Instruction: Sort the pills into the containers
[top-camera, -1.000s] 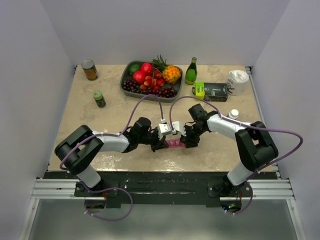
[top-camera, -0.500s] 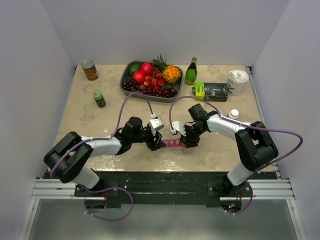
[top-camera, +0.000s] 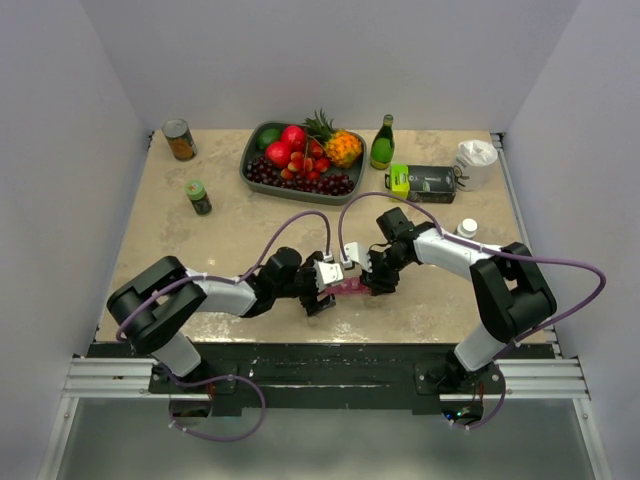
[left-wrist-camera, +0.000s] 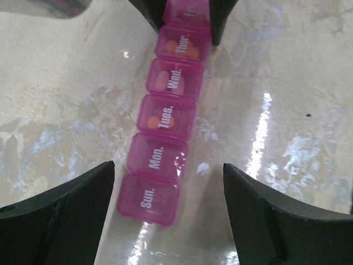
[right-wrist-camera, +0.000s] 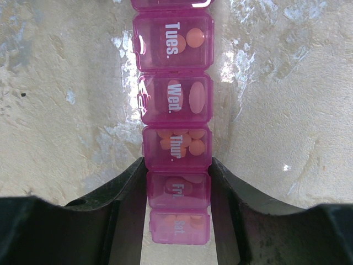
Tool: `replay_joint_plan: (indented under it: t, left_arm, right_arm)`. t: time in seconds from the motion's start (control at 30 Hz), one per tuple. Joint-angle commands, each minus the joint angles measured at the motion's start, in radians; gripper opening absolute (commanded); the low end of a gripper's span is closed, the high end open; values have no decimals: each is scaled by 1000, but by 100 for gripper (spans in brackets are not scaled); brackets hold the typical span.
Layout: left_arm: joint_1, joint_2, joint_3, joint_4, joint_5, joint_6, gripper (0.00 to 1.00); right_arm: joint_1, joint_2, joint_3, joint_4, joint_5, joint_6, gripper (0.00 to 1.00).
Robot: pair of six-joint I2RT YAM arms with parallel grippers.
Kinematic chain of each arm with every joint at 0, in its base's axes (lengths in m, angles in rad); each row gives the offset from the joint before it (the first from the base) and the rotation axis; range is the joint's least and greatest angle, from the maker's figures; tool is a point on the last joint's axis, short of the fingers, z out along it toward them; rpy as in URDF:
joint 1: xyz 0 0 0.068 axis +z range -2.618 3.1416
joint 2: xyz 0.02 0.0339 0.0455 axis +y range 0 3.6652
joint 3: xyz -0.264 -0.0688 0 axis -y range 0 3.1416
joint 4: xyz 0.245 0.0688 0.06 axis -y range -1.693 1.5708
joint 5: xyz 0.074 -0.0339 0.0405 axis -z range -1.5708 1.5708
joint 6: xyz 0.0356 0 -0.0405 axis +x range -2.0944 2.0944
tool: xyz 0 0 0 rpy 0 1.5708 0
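Near the front edge of the beige stone-look table (top-camera: 190, 250), between the two arms: a pink pill organizer (left-wrist-camera: 165, 118), lying flat, all visible lids closed, day labels from Sun. to Sat. printed in white. Under the translucent lids, orange round pills (right-wrist-camera: 193, 37) in Tues. and Thur., two pale oval tablets (right-wrist-camera: 197, 99) in Wed. Orange shapes also in Fri. and Sat., too blurred to count.

Right gripper (right-wrist-camera: 176, 185): clamped on the organizer from both long sides at the Fri. compartment, both fingers pressed against the pink walls.

Left gripper (left-wrist-camera: 168, 176): released, jaws standing wide, one dark finger on each side of the Sun./Mon. end. Bare table between each finger and the strip, nothing touched.

At the far side of the table, well apart from the organizer: a dark tray (top-camera: 246, 165) with grapes, red apples and a pineapple, and a green glass bottle (top-camera: 382, 142) just to the right of it. In the far left corner, a tin can (top-camera: 180, 140); nearer on the left, a small green-capped jar (top-camera: 199, 197). Just beside the right arm, a small white bottle (top-camera: 467, 228).
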Motion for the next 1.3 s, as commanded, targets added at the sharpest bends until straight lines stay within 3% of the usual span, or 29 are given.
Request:
replay_joint_plan:
  t: [0.0, 0.13, 0.37, 0.53, 0.6, 0.67, 0.77, 1.27]
  left_arm:
    - [-3, 33, 57, 39, -54, 85, 82]
    - [-4, 53, 60, 54, -36, 85, 79]
    - [-4, 88, 90, 41, -19, 76, 55]
    - [-6, 77, 91, 47, -7, 53, 47]
    - [-6, 73, 88, 57, 2, 36, 50]
    - [-4, 74, 82, 76, 4, 22, 60]
    - [-4, 73, 71, 109, 16, 2, 63]
    - [11, 54, 44, 177, -19, -76, 62]
  right_arm:
    - [3, -7, -2, 6, 9, -10, 23]
    - [2, -4, 0, 4, 7, -11, 23]
    - [3, -2, 0, 3, 9, -11, 23]
    - [2, 3, 1, -1, 9, -13, 23]
    - [2, 6, 3, -2, 10, -13, 23]
    - [2, 7, 5, -4, 7, -13, 23]
    - [2, 9, 6, -7, 3, -13, 23]
    - [2, 13, 8, -14, 0, -14, 23]
